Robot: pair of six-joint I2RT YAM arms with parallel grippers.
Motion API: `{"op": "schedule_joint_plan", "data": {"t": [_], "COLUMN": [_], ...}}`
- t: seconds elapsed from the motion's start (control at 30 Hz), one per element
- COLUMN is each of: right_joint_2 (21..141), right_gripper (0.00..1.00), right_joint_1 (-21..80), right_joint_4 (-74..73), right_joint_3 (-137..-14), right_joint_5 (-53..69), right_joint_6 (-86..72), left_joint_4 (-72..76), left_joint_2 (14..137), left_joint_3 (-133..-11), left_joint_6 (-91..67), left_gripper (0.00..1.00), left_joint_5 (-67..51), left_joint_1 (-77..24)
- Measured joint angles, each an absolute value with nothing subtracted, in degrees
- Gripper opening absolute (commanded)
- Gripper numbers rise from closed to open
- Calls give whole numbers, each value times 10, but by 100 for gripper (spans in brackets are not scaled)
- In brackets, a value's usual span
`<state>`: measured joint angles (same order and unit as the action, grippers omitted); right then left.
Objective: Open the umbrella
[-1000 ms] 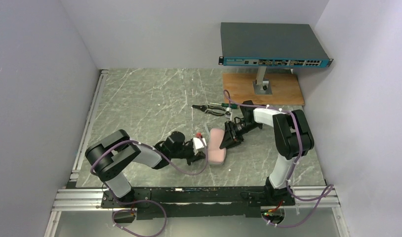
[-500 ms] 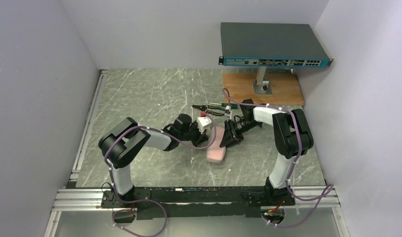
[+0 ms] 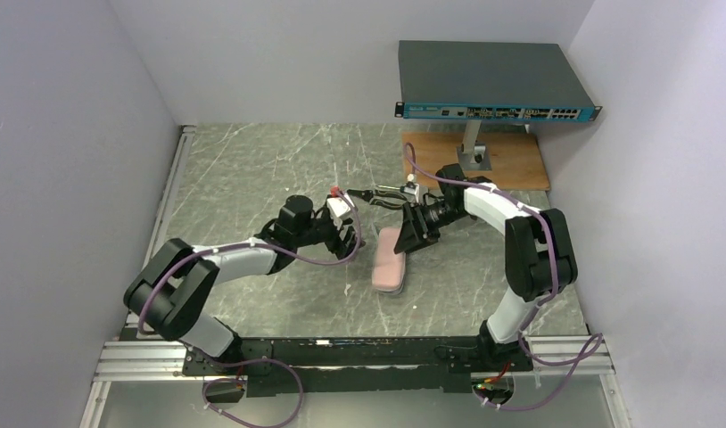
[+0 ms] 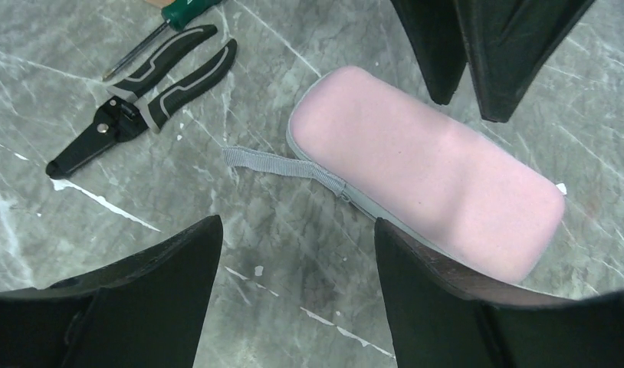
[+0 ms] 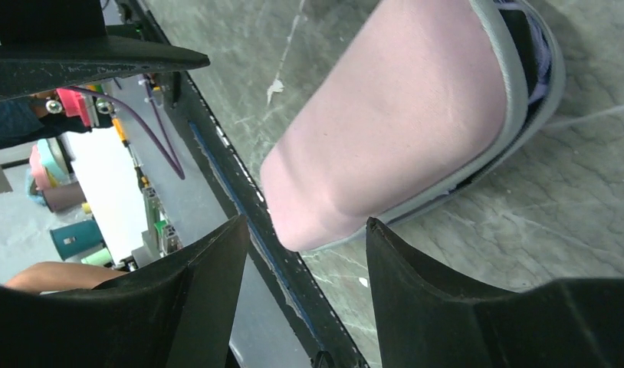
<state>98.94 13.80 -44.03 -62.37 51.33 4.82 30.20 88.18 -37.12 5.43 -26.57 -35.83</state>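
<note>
Umbrella (image 5: 534, 47): inside the case; only a sliver of dark and lilac fabric shows, at the case's gaping end in the right wrist view. I cannot tell how much of it is in there.
Case (image 3: 389, 259): pink zip pouch with grey edging, lying flat on the desk (image 3: 252, 169) mid-table, between the two arms. One end is unzipped and slightly parted; the rest looks shut.
Strap (image 4: 274, 162): grey, flat on the desk, running from the case's corner out toward the left hand.
Left hand (image 4: 293, 238): fingers spread wide with nothing between them, just beside the case on its left and apart from it. The strap lies in front of it.
Right hand (image 5: 305, 230): fingers parted and gripping nothing. It sits at the far end of the case, which shows in the gap beyond the fingers. Whether a tip touches the case I cannot tell.
Pliers (image 4: 140, 92): black-handled, on the desk beyond the case.
Screwdriver (image 4: 171, 19): green handle, touching or just beside the pliers.
Switch (image 3: 489, 80): grey box on a post, on a wooden board (image 3: 511, 165) at the far right, well apart from the case.
</note>
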Motion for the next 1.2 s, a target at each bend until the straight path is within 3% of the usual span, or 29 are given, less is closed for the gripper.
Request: {"op": "schedule_joint_plan", "data": {"t": [0.3,0.37,0.53,0.7,0.87,1.2], "right_joint_2": [1001,1002,967,883,867,931], "right_gripper": [58,53,32,1,0,0], "right_joint_1": [149,150,140,87,84,102], "right_joint_4": [-428,-424,-404,-376,-339,-222], "right_joint_3": [-658,-670,-662,-576,-500,-491], "right_joint_5": [546,547,511,458,411,423], "right_joint_6": [32,31,0,-37,-80,-153], "left_joint_4": [245,240,224,209,198,151], "left_joint_2": [823,813,802,828,852,852], "left_joint_3": [-370,-370,-370,-396,-424,-424], "left_joint_6": [82,96,153,153,129,100], "left_gripper": [76,76,75,71,70,70], "left_joint_5": [-318,-333,-318,-279,-235,-217], "left_joint_1": [-334,-336,-399,-444,-435,-413]}}
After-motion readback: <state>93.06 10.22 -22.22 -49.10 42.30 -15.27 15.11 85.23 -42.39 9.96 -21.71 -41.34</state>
